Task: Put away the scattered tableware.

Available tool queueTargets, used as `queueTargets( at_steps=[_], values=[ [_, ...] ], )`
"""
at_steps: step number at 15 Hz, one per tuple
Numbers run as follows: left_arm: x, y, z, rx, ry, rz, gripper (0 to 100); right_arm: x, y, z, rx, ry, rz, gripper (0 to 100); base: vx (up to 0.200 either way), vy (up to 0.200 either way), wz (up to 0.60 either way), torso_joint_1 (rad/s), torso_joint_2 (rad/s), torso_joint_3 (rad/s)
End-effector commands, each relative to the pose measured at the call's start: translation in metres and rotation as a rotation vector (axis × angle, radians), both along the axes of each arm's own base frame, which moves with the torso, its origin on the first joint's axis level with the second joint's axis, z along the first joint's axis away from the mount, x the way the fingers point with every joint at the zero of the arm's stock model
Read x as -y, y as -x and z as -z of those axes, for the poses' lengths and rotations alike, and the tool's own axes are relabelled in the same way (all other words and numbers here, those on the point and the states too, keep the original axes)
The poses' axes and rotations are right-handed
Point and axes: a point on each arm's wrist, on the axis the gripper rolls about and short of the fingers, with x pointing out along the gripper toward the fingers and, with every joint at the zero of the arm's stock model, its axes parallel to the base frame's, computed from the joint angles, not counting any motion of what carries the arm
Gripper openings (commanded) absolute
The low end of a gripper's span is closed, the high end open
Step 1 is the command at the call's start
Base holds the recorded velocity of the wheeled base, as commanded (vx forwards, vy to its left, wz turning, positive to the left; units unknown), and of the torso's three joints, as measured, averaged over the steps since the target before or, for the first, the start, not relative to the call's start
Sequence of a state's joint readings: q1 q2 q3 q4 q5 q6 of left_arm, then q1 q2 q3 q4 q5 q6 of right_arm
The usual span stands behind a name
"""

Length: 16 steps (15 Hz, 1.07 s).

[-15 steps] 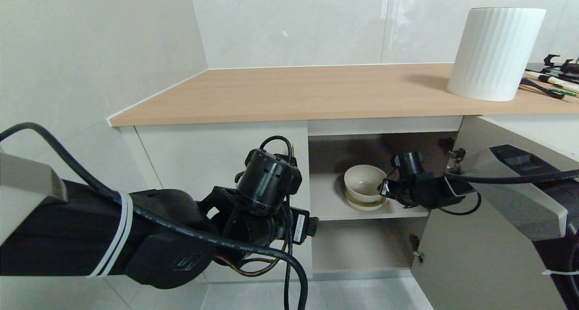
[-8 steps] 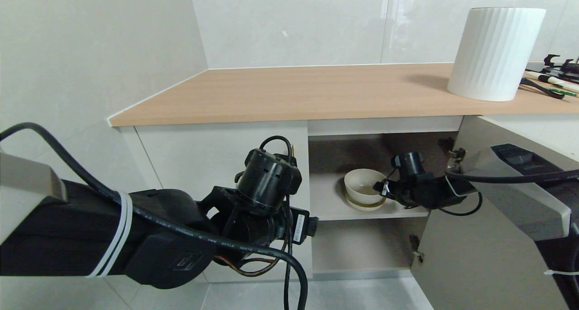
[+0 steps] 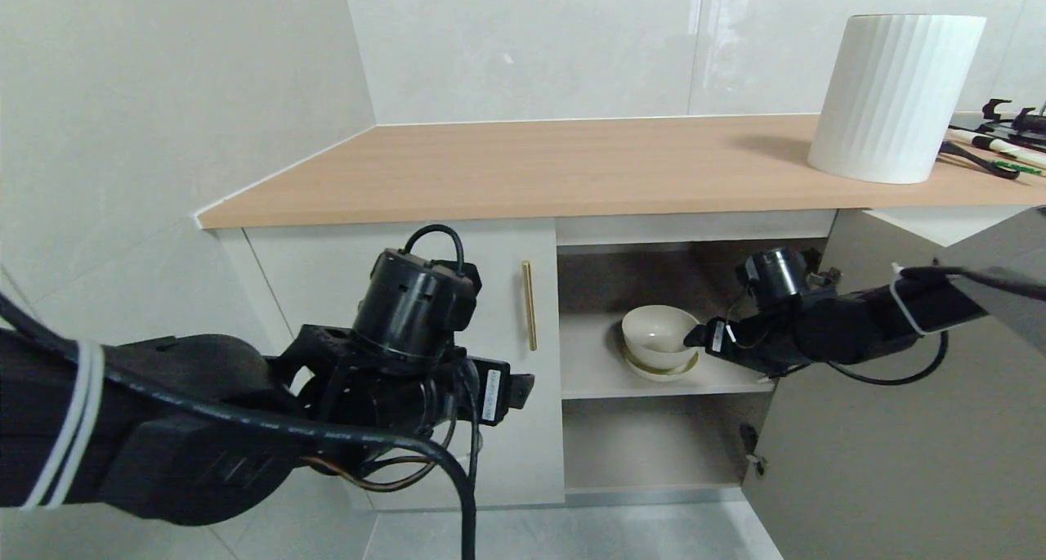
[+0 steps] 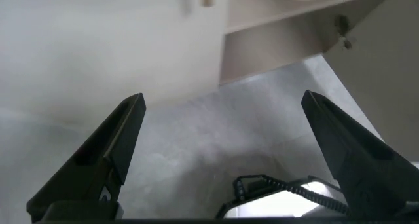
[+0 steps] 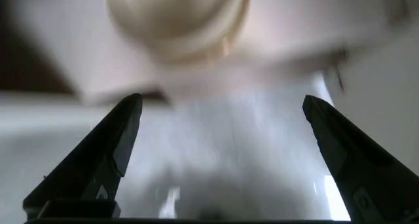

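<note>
Two spread grippers: I see my right gripper (image 5: 219, 101) just before the bowl (image 3: 656, 335) on the shelf (image 3: 588, 368), my left gripper (image 4: 222, 101) near the shut door (image 3: 327, 274).

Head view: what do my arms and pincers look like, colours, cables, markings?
Both arms are black. The left arm carries a thick black cable, white bands, a cylindrical module and a white label. The right arm has a white band and a thin looped cable. The left pincer and right pincer each have two dark wedge-shaped fingers.
</note>
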<state>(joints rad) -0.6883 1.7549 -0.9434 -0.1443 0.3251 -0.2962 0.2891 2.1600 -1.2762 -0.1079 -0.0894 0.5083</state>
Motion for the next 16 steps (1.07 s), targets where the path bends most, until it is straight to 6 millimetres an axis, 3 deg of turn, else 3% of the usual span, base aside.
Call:
queueTargets(
  at_steps=[1, 3, 6, 10, 16],
  values=[
    [-0.020, 0.017, -0.003, -0.004, 0.001, -0.017, 100, -0.007, 0.071, -0.048, -0.099, -0.046, -0.094, 100, 0.000, 0.000, 0.00, 0.000, 0.00, 0.000],
    [-0.026, 0.024, 0.004, -0.029, -0.001, -0.031, 100, -0.009, 0.101, -0.051, -0.134, -0.064, -0.157, 100, 0.000, 0.000, 0.00, 0.000, 0.00, 0.000],
    [-0.058, 0.045, 0.009, -0.060, 0.051, -0.127, 100, -0.016, 0.143, -0.064, -0.126, -0.076, -0.254, 100, 0.000, 0.000, 0.00, 0.000, 0.00, 0.000],
    [-0.059, 0.047, 0.011, -0.067, 0.046, -0.128, 100, -0.012, 0.175, -0.041, -0.215, -0.037, -0.300, 100, 0.000, 0.000, 0.00, 0.000, 0.00, 0.000],
    [-0.057, 0.044, 0.018, -0.094, 0.044, -0.142, 100, -0.012, 0.181, -0.044, -0.200, -0.019, -0.336, 100, -0.167, 0.000, 0.00, 0.004, 0.00, 0.002]
  ],
)
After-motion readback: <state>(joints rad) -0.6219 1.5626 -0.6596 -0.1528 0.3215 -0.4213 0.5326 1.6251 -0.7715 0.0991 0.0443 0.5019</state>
